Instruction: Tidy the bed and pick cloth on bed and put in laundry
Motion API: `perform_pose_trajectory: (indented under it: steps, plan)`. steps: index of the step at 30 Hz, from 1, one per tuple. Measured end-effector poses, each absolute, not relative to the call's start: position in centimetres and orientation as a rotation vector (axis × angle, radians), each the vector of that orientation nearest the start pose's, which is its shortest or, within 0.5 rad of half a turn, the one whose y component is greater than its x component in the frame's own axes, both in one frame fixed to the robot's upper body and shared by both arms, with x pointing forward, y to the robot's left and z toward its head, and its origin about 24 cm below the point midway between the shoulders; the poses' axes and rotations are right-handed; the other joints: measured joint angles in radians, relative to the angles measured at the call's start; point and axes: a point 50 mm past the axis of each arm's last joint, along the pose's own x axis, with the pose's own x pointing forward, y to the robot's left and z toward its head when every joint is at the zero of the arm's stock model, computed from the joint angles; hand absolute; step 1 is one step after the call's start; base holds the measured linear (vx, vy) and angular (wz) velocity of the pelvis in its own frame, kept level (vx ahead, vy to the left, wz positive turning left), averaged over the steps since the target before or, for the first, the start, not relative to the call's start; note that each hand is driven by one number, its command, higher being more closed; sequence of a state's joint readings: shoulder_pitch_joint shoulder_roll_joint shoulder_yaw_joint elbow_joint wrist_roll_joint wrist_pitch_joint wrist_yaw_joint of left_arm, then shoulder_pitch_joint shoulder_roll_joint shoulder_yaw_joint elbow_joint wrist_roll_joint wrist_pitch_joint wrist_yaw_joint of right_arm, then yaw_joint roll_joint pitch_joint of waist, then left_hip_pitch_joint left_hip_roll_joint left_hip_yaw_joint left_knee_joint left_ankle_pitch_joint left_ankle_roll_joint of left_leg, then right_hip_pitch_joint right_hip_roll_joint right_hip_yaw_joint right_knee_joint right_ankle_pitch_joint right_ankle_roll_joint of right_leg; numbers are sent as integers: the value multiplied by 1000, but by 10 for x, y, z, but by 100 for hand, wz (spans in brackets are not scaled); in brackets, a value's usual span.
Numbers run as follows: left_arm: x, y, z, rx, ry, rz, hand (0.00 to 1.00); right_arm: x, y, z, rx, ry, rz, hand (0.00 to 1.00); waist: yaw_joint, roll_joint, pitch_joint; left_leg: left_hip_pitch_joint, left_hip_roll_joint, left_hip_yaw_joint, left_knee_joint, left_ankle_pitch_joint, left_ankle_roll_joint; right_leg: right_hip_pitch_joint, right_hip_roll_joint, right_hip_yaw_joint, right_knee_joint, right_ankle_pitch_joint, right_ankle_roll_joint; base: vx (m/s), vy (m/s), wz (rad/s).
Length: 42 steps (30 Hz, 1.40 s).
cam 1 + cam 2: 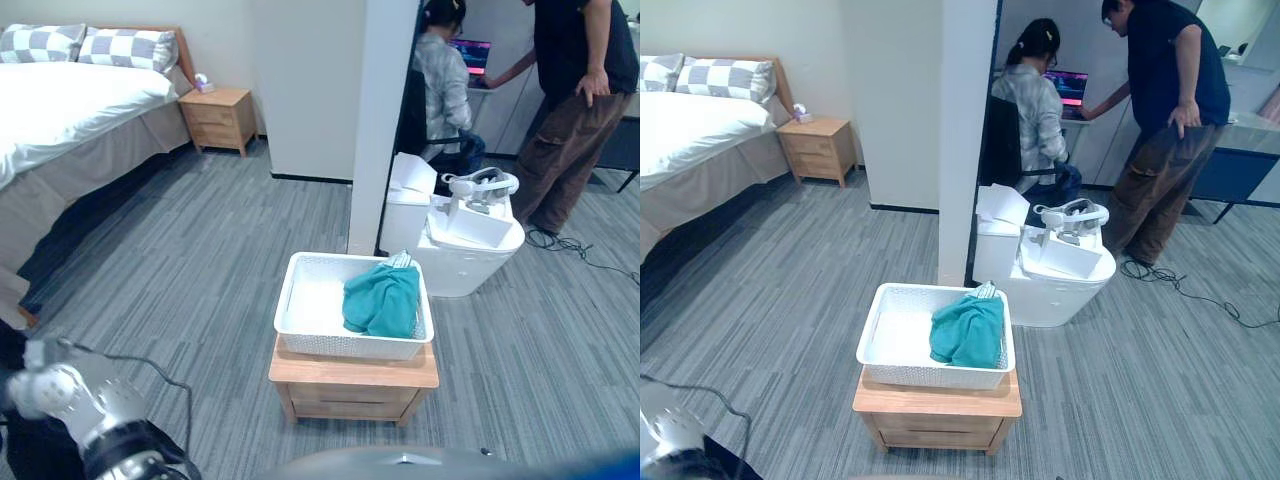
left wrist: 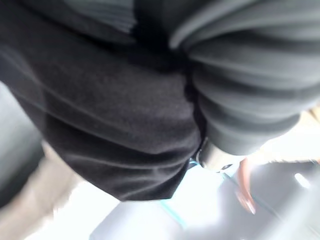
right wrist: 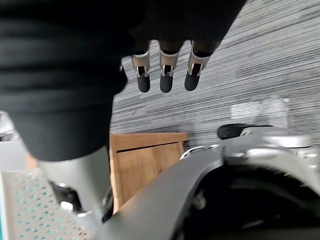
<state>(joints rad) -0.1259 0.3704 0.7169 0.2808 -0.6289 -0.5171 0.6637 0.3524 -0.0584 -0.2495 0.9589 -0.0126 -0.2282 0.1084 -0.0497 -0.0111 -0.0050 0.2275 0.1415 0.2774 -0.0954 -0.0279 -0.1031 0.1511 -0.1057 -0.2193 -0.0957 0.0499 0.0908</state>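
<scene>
Lying in white basket [image 1: 345, 347]: teal cloth [image 1: 382, 298]; rt hand [image 3: 167, 75] slack, empty.

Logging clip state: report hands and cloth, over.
Right hand open, empty. Teal cloth in white basket on wooden stand. Two people beyond, close together.

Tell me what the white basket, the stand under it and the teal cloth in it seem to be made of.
The white basket looks like moulded plastic: perforated mesh walls, smooth rim. The stand looks like light wood or veneer: matte tan, faint grain. The teal cloth is soft fabric, knit or woven unclear: matte, slumped in folds.
</scene>
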Motion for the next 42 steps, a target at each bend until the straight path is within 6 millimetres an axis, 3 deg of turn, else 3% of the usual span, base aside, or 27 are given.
perform_pose_trajectory:
  steps: [2, 5, 12, 14, 22, 27, 31, 36, 42]
  plan:
    - [188, 390, 125, -333, -706, 1252, 100, 19, -212, -156, 87, 1031, -265, 0, -13, 13, 0, 2, -4, 14, 0, -2, 0, -6, 1, 14, 0, 1, 1, 19, 13, -16]
    - [214, 365, 145, -176, -756, 1018, 100, 19, -213, -155, 96, 1013, -279, 0, -30, 24, 0, 6, -4, 37, 10, -13, -3, -15, 4, 41, -1, 4, 4, 5, 17, -23]
    - [256, 298, 172, 36, -815, 538, 100, 15, -226, -152, 111, 983, -364, 0, -75, 45, 16, 14, -1, 103, 56, -54, -4, -41, 11, 118, -6, 20, 5, -16, 10, -34]
    - [267, 277, 178, 78, -828, 413, 100, 11, -228, -151, 109, 985, -372, 0, -102, 51, 31, 17, 1, 125, 71, -64, -4, -43, 13, 136, -6, 24, 4, -16, 5, -30]
    - [285, 239, 190, 209, -830, 263, 100, -4, -231, -151, 124, 1010, -406, 0, -136, 67, 69, 23, 15, 179, 86, -81, -11, -74, 34, 187, -6, 39, -2, -18, -17, -24]
    - [298, 235, 181, 210, -723, 250, 100, -3, -232, -151, 124, 998, -393, 0, -160, 70, 80, 33, 19, 205, 99, -94, -15, -76, 40, 210, -7, 41, -3, -18, -21, -16]
    - [309, 236, 162, 221, -601, 245, 100, -3, -228, -151, 130, 1002, -374, 0, -177, 69, 86, 25, 15, 220, 102, -101, -15, -93, 38, 226, -7, 42, -3, -31, -14, -14]
    - [316, 234, 140, 239, -480, 233, 100, -4, -224, -152, 136, 1011, -364, 0, -183, 70, 93, -6, 18, 239, 104, -103, -16, -135, 44, 239, -7, 48, -3, 0, -34, -12]
    - [320, 232, 116, 271, -366, 207, 100, -1, -219, -154, 164, 1022, -347, 0, -187, 92, 122, -41, 11, 266, 102, -103, -17, -184, 47, 230, -1, 69, -5, -1, -34, -17]
